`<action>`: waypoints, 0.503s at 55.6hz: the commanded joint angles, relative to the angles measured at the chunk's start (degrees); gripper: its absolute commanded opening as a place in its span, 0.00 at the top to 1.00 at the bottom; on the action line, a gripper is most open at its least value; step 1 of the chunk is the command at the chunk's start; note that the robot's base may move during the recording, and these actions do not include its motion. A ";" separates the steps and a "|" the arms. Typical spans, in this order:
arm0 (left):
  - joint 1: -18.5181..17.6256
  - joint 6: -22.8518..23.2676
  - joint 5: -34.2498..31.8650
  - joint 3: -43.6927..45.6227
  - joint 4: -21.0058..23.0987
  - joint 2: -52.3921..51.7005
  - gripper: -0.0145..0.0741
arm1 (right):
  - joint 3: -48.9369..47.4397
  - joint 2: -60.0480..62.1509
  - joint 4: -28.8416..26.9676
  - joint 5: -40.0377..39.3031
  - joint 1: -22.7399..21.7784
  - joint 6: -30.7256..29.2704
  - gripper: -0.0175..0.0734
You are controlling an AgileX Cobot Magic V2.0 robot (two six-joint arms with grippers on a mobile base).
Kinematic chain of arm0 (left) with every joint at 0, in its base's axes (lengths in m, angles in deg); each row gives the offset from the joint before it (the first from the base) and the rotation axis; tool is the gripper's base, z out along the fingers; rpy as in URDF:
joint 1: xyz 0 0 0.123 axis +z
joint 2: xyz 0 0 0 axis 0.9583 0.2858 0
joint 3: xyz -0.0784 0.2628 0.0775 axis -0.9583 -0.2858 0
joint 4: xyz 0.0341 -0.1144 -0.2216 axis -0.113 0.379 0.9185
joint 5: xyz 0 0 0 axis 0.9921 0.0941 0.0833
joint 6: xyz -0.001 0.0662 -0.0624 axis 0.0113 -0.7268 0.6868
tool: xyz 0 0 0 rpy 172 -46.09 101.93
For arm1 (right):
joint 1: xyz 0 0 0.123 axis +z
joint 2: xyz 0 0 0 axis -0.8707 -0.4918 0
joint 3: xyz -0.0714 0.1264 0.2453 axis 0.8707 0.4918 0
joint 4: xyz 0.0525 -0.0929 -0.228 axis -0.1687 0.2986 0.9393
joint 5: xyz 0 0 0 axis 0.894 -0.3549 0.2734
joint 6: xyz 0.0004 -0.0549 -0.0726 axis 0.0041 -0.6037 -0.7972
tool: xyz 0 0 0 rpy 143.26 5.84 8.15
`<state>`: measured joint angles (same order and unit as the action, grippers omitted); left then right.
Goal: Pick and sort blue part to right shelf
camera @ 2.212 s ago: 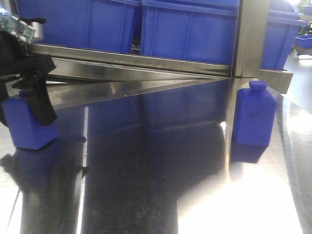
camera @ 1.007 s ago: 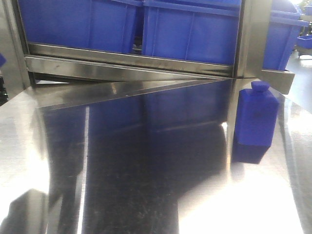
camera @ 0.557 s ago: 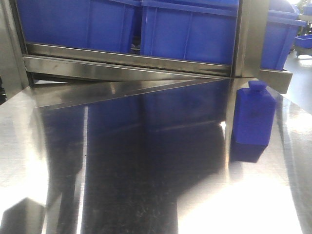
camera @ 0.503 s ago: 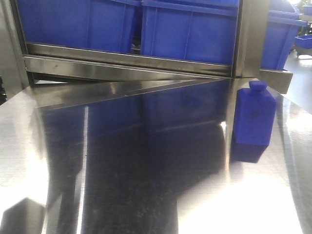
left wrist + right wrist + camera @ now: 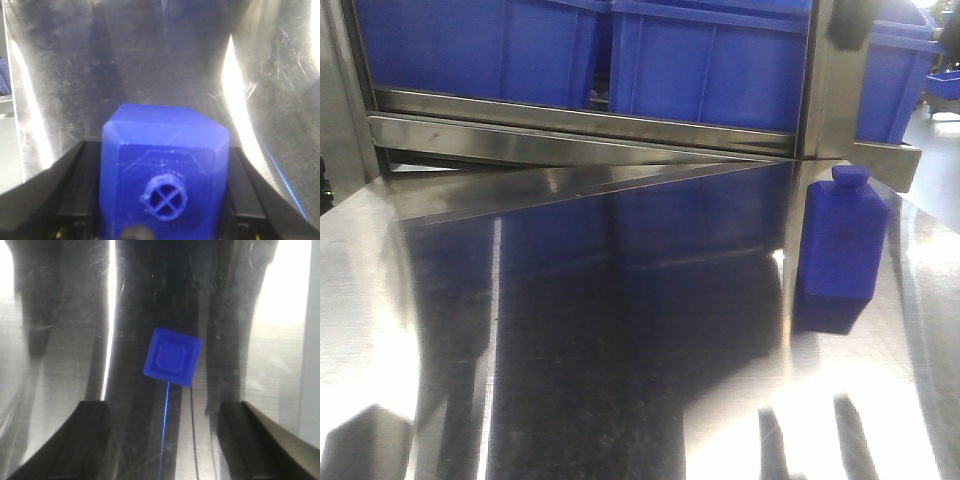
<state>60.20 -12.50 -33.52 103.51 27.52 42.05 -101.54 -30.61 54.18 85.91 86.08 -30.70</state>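
In the left wrist view a blue part (image 5: 165, 150) with a round cross-marked cap fills the space between the black fingers (image 5: 75, 175); my left gripper (image 5: 162, 172) is shut on it, above the steel table. A second blue part (image 5: 840, 240) stands upright at the table's right side, beside the post of the right shelf (image 5: 830, 90). From above it shows as a blue square (image 5: 172, 356). My right gripper (image 5: 167, 425) hangs over it, open, with nothing between its fingers (image 5: 85, 432). The left gripper is out of the front view.
Large blue bins (image 5: 710, 65) sit in a row on the shelf's steel rail (image 5: 570, 125) behind the reflective steel table (image 5: 620, 330). A dark blurred shape (image 5: 850, 20) hangs at the top right of the front view. The table's right edge lies near the standing part.
The left gripper with its blue part has left the front view at the left. A dark blurred shape has come in at the top right, and new shadows fall on the table's front.
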 commanded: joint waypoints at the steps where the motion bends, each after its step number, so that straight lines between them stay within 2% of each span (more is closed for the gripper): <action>1: -0.43 0.08 -4.06 1.56 1.12 -0.67 0.48 | -3.12 -1.61 1.56 -1.14 0.27 2.82 0.19; 14: -0.43 0.08 -3.72 1.56 1.12 -0.67 0.48 | -3.12 -5.87 6.85 -0.78 0.27 8.95 0.19; 28: -0.43 0.08 -3.61 1.56 1.12 -0.67 0.48 | -2.91 -9.11 6.88 -3.79 0.20 10.58 0.19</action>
<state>60.20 -12.60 -33.52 103.51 27.52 42.05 -102.50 -40.66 59.97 84.60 86.40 -20.55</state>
